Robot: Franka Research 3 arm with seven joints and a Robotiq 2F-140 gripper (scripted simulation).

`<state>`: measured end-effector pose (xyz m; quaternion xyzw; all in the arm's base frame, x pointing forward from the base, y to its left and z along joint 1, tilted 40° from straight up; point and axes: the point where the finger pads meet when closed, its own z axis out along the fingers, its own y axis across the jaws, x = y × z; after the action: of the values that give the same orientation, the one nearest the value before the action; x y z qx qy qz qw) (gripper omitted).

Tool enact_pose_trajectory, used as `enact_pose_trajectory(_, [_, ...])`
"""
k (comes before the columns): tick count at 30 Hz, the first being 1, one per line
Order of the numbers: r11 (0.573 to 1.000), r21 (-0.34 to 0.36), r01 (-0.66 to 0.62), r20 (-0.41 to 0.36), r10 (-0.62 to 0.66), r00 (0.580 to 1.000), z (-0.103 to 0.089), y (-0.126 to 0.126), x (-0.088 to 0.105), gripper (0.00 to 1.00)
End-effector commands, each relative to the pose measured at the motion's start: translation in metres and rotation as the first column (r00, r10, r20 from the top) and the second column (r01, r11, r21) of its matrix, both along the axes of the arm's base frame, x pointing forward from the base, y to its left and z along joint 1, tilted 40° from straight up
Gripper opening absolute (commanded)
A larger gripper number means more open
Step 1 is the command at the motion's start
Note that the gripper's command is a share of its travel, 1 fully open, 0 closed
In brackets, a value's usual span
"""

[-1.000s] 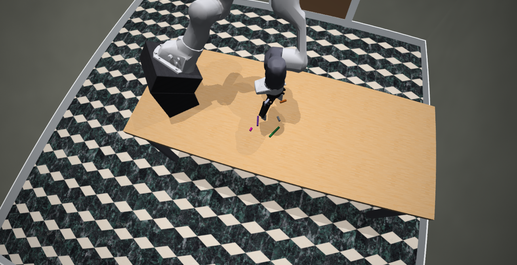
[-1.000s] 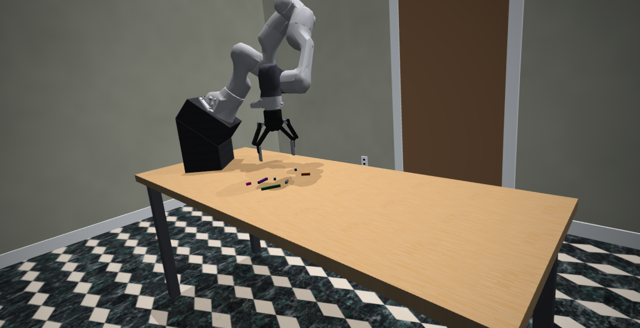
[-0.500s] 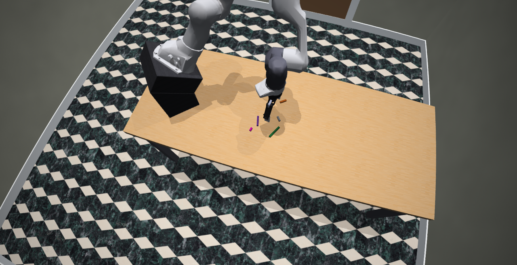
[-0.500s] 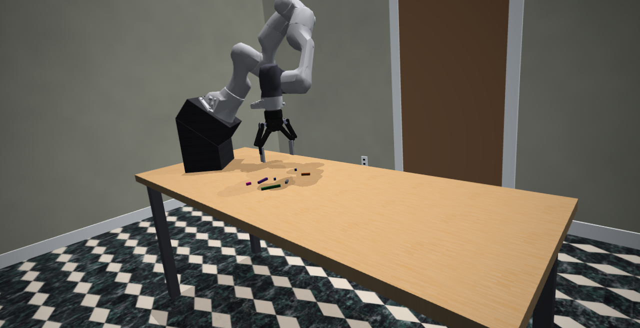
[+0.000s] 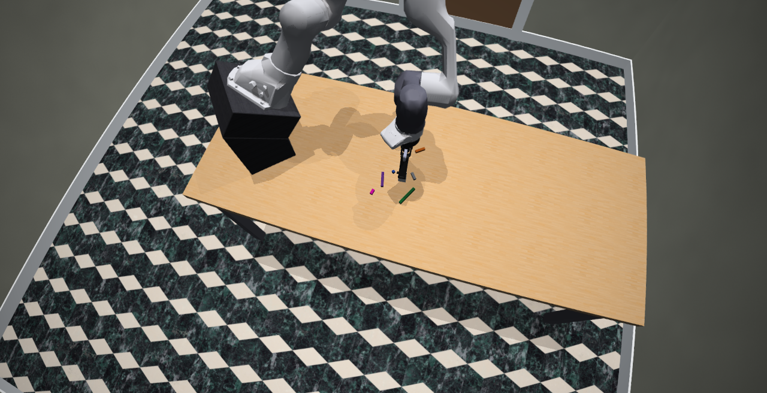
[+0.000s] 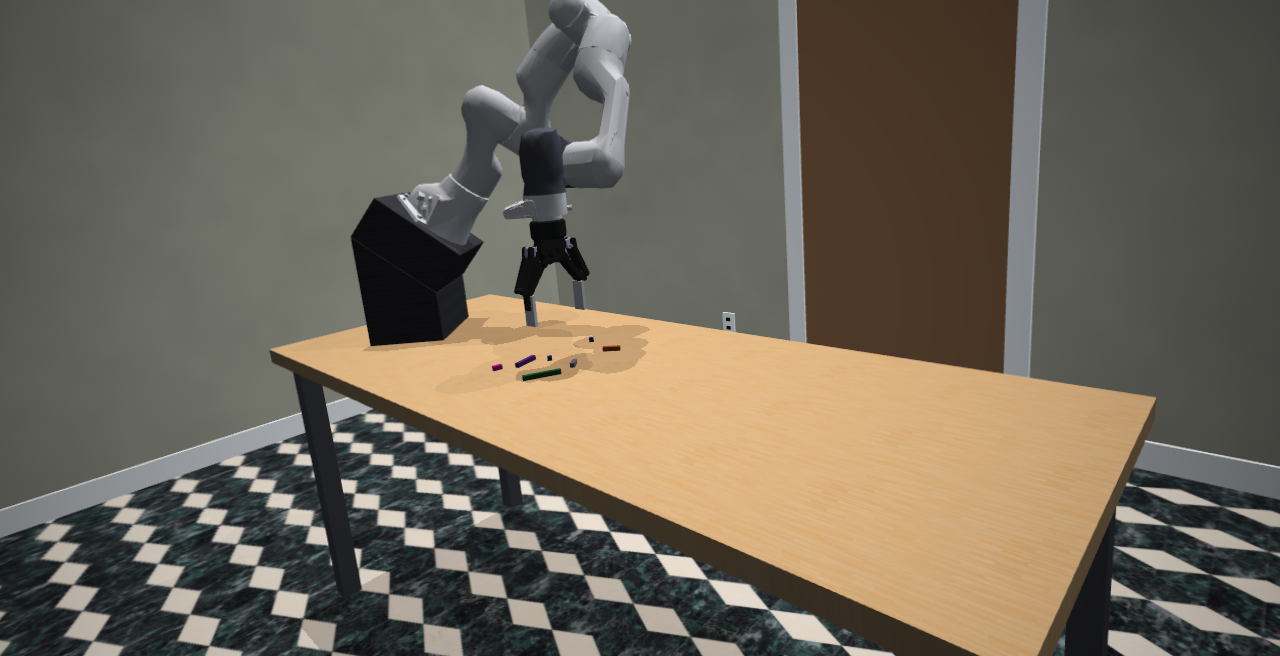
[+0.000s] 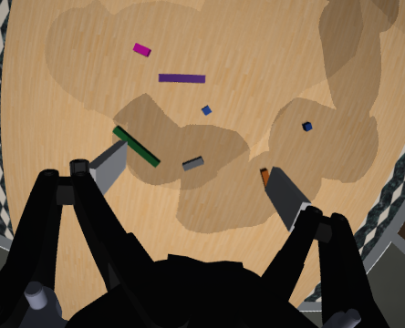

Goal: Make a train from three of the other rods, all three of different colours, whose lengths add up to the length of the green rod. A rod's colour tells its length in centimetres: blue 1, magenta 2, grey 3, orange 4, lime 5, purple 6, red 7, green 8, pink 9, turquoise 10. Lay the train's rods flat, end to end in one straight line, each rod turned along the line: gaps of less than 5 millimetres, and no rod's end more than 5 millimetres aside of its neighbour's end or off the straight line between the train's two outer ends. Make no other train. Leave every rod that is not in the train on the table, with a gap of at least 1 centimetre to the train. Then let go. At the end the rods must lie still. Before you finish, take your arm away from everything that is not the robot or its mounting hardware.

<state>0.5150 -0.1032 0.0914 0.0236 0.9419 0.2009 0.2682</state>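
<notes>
Top: I've got the pincer spread wide, nothing in it, above the rods near the tabletop edge w/ the arm base. Green rod lies flat.

Exterior: grey rod just beside green.

Wrist: orange rod partly behind one fingertip.

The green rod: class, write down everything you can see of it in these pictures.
The green rod is a slim, straight, dark green bar with square-cut ends and a plain matt look, the longest rod on the table. It lies flat on the wood, slanted, in the arm's shadow. Nothing appears to touch it: the grey rod lies close by its one end, apart. In the wrist view one finger of the open, empty tool appears beside its other end; the exterior view shows the tool well above the table.
</notes>
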Motion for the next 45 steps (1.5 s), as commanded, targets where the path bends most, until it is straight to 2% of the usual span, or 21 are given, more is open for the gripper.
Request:
enact_pose_trajectory(1, [0.989,-0.089,-0.120,0.070,0.126,0.990,0.000,0.000,0.002,1.00])
enact_pose_trajectory(7, [0.979,-0.124,-0.164,0.087,0.175,0.981,0.000,0.000,0.003,1.00])
enact_pose_trajectory(8, [0.970,-0.149,-0.193,0.098,0.209,0.973,0.001,0.000,0.004,1.00])
enact_pose_trajectory(22, [0.901,-0.278,-0.333,0.139,0.381,0.914,0.002,-0.001,0.007,1.00])
enact_pose_trajectory(24, [0.901,-0.278,-0.333,0.139,0.381,0.914,0.002,-0.001,0.007,1.00])
enact_pose_trajectory(25, [0.883,-0.303,-0.357,0.144,0.413,0.899,0.002,-0.001,0.008,1.00])
enact_pose_trajectory(39, [0.772,-0.431,-0.467,0.155,0.573,0.805,0.003,-0.001,0.012,1.00])
enact_pose_trajectory(41, [0.772,-0.431,-0.467,0.155,0.573,0.805,0.003,-0.001,0.012,1.00])
enact_pose_trajectory(42, [0.747,-0.456,-0.485,0.154,0.602,0.783,0.003,-0.001,0.012,1.00])
enact_pose_trajectory(45, [0.718,-0.482,-0.503,0.152,0.633,0.759,0.003,-0.001,0.013,1.00])
